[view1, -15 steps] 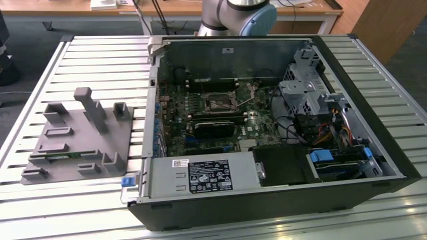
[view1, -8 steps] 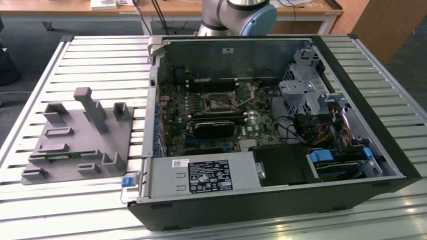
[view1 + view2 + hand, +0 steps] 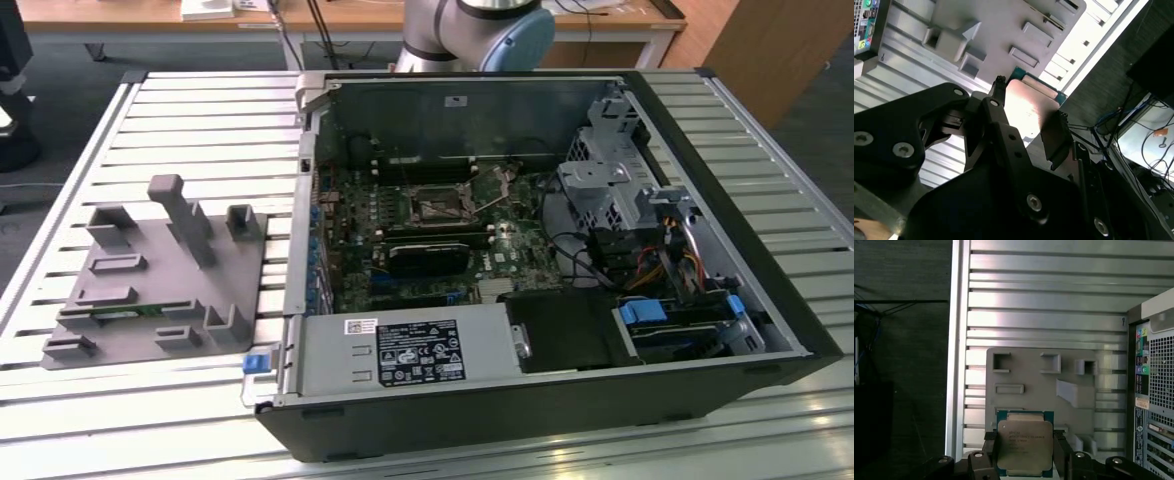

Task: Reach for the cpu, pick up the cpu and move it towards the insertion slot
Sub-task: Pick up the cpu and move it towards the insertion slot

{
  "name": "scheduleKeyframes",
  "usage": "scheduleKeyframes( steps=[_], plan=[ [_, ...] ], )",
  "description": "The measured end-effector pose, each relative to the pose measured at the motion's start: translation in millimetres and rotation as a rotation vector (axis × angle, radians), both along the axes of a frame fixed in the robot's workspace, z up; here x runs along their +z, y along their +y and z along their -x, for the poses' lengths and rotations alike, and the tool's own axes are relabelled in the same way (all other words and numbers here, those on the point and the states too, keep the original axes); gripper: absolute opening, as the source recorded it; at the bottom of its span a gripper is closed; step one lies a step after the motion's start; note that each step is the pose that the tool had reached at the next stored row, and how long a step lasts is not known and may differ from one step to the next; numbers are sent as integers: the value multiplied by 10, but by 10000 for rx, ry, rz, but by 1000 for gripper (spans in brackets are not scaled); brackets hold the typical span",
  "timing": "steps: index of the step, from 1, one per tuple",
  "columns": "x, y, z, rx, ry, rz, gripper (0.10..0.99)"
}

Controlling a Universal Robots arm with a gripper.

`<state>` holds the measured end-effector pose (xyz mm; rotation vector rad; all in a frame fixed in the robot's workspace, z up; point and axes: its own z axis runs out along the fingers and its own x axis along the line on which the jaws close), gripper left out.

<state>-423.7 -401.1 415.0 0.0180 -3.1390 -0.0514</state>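
**Cpu gripped in the hand over the fixture plate; open computer case alongside**

**Hand** (image 3: pixel 1025 460): Two black fingers (image 3: pixel 990 452) are closed to the width of the cpu (image 3: pixel 1025 446), one on each of two opposite edges. The second wrist view shows the same grip.

**Cpu:** The silver lid faces the first wrist camera, with a green board rim around it. The chip is outside the case, in front of the fixture plate (image 3: pixel 140 285). It appears to be held clear of the plate, though the gap itself cannot be judged.

**Fixture plate:** A grey slab on the slatted metal worktop (image 3: pixel 187 120), to the exterior view's left of the case. It carries upright blocks and shallow rectangular recesses. A thin green strip (image 3: pixel 134 312) sits in one long slot.

**Computer case** (image 3: pixel 747 200): It lies on the worktop with its open side up. Contents:
- A motherboard (image 3: pixel 514 255) across the floor of the case.
- The insertion slot (image 3: pixel 438 208) near the middle of the board, a square metal frame with a dark centre.
- A long black card (image 3: pixel 424 258) just beside the slot, on its near side.
- A labelled metal box (image 3: pixel 400 352) in the near corner.
- A metal drive cage (image 3: pixel 607 170) on the exterior view's right, with a bundle of cables (image 3: pixel 667 250) nearer the camera.
- A blue-tabbed bay (image 3: pixel 661 318) at the near right.

**Arm** (image 3: pixel 478 30): Its grey and blue joint stands behind the far wall of the case.
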Motion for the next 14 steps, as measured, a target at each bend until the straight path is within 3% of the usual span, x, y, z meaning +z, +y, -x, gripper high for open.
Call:
scheduleKeyframes(
  steps=[3, 7, 14],
  plan=[
    [19, 0, -11, -2, 1, 1, 533],
    [100, 0, -14, -1, -1, 0, 533],
    [106, 0, -126, -1, -1, -1, 533]
  ],
)
